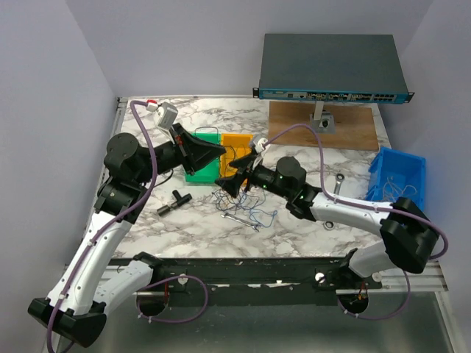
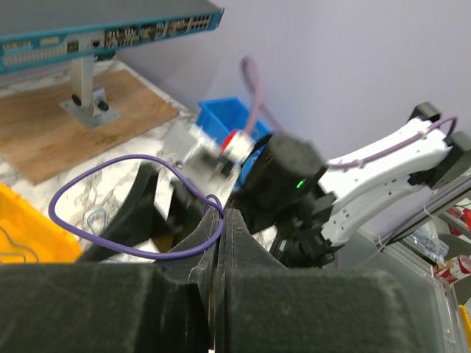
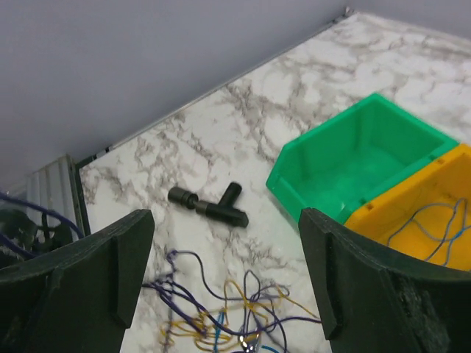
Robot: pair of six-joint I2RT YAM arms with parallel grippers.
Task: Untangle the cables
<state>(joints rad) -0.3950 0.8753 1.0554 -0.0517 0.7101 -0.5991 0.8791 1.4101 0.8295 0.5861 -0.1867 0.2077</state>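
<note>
The cables (image 1: pixel 244 209) lie as a loose tangle of thin blue, purple and yellow strands on the marble table, in front of the bins. In the right wrist view the tangle (image 3: pixel 235 312) sits just below my right gripper (image 3: pixel 227 272), which hangs open above it with a purple cable between its fingers. My left gripper (image 2: pixel 223 218) is shut on one purple cable (image 2: pixel 96 246), whose loop curves out to the left of the jaws. In the top view the left gripper (image 1: pixel 218 151) is raised over the green bin (image 1: pixel 197 174), and the right gripper (image 1: pixel 230 183) is close beside it.
A yellow bin (image 1: pixel 237 144) holding a thin blue wire (image 3: pixel 423 220) stands next to the green bin (image 3: pixel 353 158). A black T-shaped part (image 1: pixel 174 201) lies left of the tangle, a small wrench (image 1: pixel 243 223) under it. A blue bin (image 1: pixel 398 175) and a network switch (image 1: pixel 331 68) stand at the right.
</note>
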